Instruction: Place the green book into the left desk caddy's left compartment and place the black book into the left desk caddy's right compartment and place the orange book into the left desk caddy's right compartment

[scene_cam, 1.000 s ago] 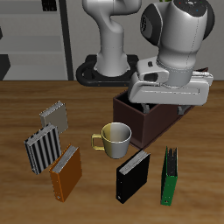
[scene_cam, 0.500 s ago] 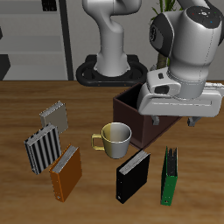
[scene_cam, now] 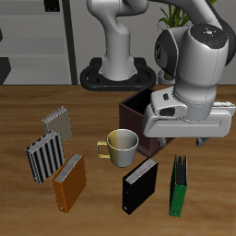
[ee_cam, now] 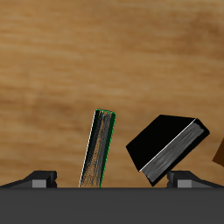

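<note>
The green book (scene_cam: pixel 179 184) stands on edge near the table's front, and in the wrist view the green book (ee_cam: pixel 98 149) lies straight below the hand. Beside it is the black book (scene_cam: pixel 140 184), which the wrist view shows as the black book (ee_cam: pixel 166 147) with its pale page edge. The orange book (scene_cam: pixel 69 182) lies in front and to the left of the mug; a corner of the orange book (ee_cam: pixel 219 153) shows in the wrist view. My gripper (scene_cam: pixel 175 140) (ee_cam: pixel 112 181) hangs open above the green book, holding nothing. Behind my hand, the left desk caddy (scene_cam: pixel 136 115) is mostly hidden.
A pale yellow mug (scene_cam: pixel 120 146) stands between the caddy and the books. A grey-and-black striped book (scene_cam: pixel 44 155) and a smaller grey one (scene_cam: pixel 55 120) lie beyond the orange book. The robot's base (scene_cam: pixel 115 69) is at the back.
My hand has moved from over the caddy toward the table's front and down, coming over the green book. The books and mug have not moved.
</note>
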Motion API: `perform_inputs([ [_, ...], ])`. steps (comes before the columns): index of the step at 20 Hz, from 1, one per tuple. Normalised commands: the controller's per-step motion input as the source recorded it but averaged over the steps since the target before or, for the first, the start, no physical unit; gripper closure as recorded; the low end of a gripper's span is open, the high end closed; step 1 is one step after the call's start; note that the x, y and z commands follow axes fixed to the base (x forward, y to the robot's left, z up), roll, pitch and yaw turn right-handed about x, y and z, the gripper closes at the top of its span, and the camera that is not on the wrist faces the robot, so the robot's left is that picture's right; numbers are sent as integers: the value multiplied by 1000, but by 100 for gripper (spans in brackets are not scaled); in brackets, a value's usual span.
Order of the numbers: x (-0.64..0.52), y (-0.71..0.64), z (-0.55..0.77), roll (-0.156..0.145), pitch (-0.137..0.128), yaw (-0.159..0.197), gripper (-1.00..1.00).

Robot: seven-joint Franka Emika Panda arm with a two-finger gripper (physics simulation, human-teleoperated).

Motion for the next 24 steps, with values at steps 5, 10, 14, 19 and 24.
perform_inputs([
  [5, 147, 90, -426, 30, 33, -10, -100],
  [10, 58, 144, -337, 24, 18, 19, -100],
  [14, 57, 0, -291, 9, 23, -24, -100],
  [19, 76, 2, -397, 8, 21, 22, -100],
  [24, 52, -10, -367, -11, 43, 4, -100],
])
